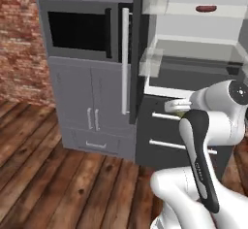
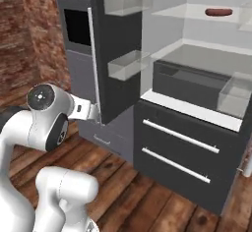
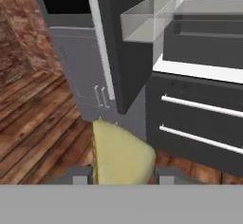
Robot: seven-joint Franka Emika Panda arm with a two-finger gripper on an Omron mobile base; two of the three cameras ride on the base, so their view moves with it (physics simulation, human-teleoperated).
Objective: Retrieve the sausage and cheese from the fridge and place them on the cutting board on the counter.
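1. My gripper (image 3: 122, 178): jaws closed on the cheese, one grey finger tip at each side of it in the hand view. In the left base view my hand sits low in front of the fridge, level with the white ledge above the drawers.
2. Cheese (image 3: 121, 154): pale yellow wedge, held between my fingers, clear of any shelf and above the plank floor.
3. Fridge (image 2: 187, 142): dark grey, left door (image 2: 115, 59) swung open, lit white interior exposed. Two lower drawers with silver bar handles are shut.
4. Door bins (image 2: 129, 2): two clear bins on the inner face of the open door, one high, one at mid height; I cannot tell whether they hold anything.
5. Sausage (image 2: 218, 12): reddish-brown link lying flat on the upper glass shelf, near the middle of that shelf, well apart from my gripper.
6. Crisper drawer (image 2: 189, 81): dark, below the lower shelf, resting above the white ledge.
7. Oven cabinet (image 1: 85, 73): grey, just left of the open door, black oven opening above, paired cupboard doors below.
8. Floor (image 1: 43, 174): dark wood planks; brick wall (image 1: 19, 43) at the far left.
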